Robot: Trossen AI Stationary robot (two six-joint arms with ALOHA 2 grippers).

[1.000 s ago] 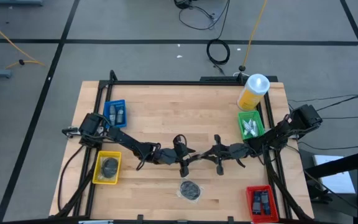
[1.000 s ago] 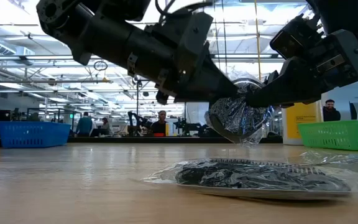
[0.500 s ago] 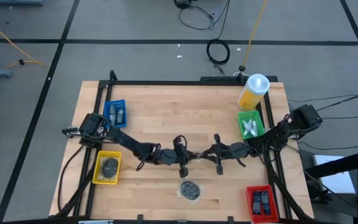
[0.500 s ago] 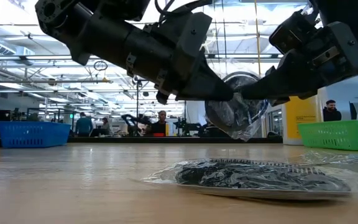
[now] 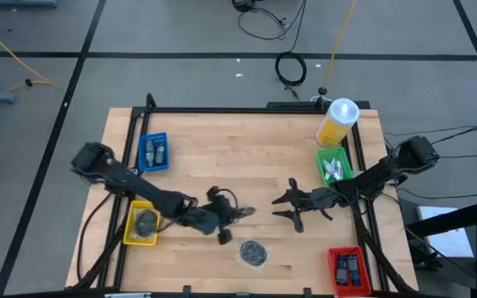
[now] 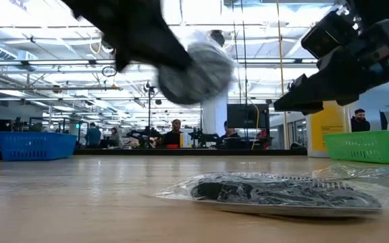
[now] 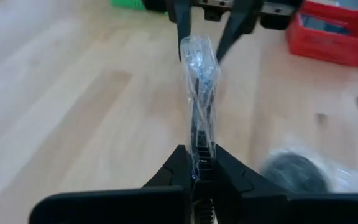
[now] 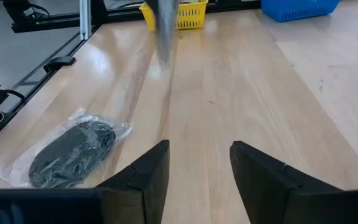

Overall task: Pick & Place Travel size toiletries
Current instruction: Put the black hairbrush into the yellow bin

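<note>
From above, the left gripper [image 5: 237, 212] carried a bagged dark bundle [image 5: 244, 210] toward the yellow bin [image 5: 142, 223]; the toiletries [image 5: 332, 170] lay in the green bin [image 5: 333, 154] at the table's right edge. In the left wrist view, the jaws pinched the bag. In the right wrist view, the right gripper [image 8: 197, 165] hung with jaws wide, empty.

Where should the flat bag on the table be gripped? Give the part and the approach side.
Probably pinch the bag across its dark coil, coming straight down from above. It lies flat on the table, so a side approach would meet only thin loose plastic. The open right gripper is nearest. The left gripper is shut on a second bag.
</note>
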